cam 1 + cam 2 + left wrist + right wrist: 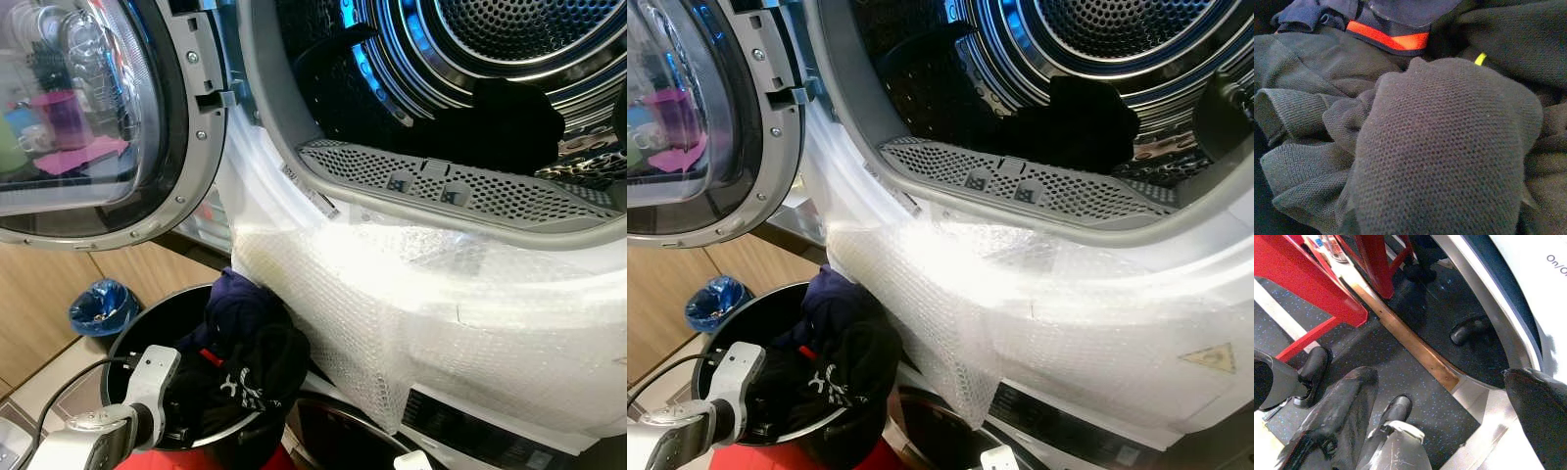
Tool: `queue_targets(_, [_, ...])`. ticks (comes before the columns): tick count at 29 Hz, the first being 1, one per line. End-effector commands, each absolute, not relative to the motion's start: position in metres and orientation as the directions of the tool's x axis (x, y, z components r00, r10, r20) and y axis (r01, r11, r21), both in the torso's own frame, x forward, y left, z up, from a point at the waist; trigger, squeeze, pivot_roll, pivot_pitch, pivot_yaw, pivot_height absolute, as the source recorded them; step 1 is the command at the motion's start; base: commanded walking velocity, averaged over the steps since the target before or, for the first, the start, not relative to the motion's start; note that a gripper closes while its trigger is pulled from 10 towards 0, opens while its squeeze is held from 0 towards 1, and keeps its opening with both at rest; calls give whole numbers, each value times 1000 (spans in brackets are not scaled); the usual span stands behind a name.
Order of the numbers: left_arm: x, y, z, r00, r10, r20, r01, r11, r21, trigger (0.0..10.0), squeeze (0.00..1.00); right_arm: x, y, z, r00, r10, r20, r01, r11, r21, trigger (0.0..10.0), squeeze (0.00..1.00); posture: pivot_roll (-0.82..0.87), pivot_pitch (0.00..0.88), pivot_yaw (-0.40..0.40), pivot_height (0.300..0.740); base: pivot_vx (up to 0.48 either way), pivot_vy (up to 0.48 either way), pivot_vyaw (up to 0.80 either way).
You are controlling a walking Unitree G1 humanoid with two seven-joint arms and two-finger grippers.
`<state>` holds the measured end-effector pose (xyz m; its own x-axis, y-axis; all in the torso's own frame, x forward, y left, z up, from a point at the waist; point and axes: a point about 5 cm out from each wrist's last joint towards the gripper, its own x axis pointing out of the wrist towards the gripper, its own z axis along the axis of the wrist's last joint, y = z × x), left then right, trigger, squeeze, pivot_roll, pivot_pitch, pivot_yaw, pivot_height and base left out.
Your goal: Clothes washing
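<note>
Dark knitted clothes [1449, 147] bury my left gripper [181, 431] — finger state unreadable — inside 1 round black basket [147, 328]; 1 dark garment [514, 122] in the steel drum [509, 49].

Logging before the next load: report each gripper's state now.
Left gripper: down in the dark clothes in the black bin; fingers buried, cannot tell.
Right gripper: open, holding nothing, above the floor.

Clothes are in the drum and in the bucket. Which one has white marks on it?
The black garment on top of the black bucket, beside the left end effector. The dark garment in the drum looks plain.
</note>
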<state>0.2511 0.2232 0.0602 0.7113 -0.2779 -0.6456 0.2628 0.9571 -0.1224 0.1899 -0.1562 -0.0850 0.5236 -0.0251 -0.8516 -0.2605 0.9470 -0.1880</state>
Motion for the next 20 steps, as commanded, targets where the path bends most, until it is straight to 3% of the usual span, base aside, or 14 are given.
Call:
queue_targets(1, [249, 222, 61, 716, -277, -640, 264, 957, -119, 0, 0, 188, -152, -86, 519, -12, -855, -273, 945, -179, 10000, 0, 189, 0, 31, 740, 0, 0, 0])
queue_targets(9, [246, 218, 68, 725, -301, -620, 283, 950, -131, 0, 0, 187, -149, -87, 516, -4, -856, -278, 945, -173, 10000, 0, 191, 0, 37, 740, 0, 0, 0])
queue_targets(14, [237, 213, 84, 698, -444, -562, 413, 891, -191, 0, 0, 186, -148, -87, 514, -2, -858, -282, 944, -171, 10000, 0, 199, 0, 42, 740, 0, 0, 0])
queue_targets(18, [224, 215, 128, 624, -635, -455, 627, 754, -193, 0, 0, 186, -146, -87, 514, 8, -858, -292, 942, -166, 10000, 0, 208, 0, 43, 740, 0, 0, 0])
queue_targets(20, [222, 216, 133, 610, -654, -448, 647, 737, -194, 0, 0, 187, -146, -87, 514, 9, -858, -293, 942, -166, 10000, 0, 223, 0, 43, 740, 0, 0, 0])
